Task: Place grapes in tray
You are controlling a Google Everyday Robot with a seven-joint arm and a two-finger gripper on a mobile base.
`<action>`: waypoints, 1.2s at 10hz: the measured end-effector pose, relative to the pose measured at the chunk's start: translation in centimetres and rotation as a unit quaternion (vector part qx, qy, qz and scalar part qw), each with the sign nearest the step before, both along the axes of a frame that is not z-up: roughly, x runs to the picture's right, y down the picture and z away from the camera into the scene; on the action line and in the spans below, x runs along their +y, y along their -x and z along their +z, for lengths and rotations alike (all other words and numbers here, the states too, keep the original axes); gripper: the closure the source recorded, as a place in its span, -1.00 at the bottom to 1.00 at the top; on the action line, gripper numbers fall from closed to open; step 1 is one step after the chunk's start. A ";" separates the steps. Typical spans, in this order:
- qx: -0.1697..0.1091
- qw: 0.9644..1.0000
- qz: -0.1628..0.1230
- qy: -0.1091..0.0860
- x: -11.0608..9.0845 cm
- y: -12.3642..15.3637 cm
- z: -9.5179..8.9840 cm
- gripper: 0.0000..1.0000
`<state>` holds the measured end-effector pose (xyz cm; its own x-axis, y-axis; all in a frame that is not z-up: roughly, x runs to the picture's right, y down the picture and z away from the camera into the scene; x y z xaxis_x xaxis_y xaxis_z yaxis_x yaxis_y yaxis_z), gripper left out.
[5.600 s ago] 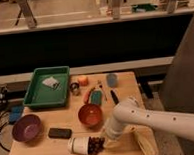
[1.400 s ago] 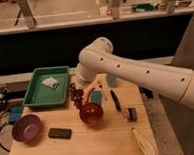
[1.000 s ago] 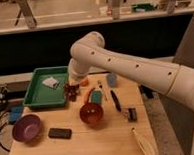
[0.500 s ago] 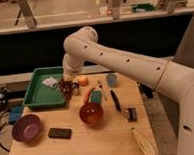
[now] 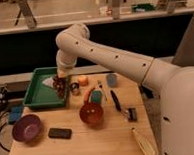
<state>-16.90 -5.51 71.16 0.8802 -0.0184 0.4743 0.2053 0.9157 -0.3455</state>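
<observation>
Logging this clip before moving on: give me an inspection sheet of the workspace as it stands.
Surface: wooden table, light top, crowded.
Job's things: green tray at the table's back left; grapes held at the tray's right edge, not yet set down.
Clutter: purple bowl, orange-brown bowl, dark phone-like slab, blue cup, several small items mid-table.
Grippers: gripper over the tray's right edge, jaws shut on grapes.
Cables: dark cables off the table's left side.
Surroundings: dark counter and railing behind.
</observation>
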 end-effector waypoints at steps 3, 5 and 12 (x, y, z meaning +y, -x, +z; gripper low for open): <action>-0.008 1.000 -0.010 -0.002 -1.2 1.9 1.2 0.99; -0.013 1.000 -0.017 -0.002 -1.7 3.2 2.2 0.99; -0.027 0.999 -0.035 0.003 -1.9 6.3 6.0 0.99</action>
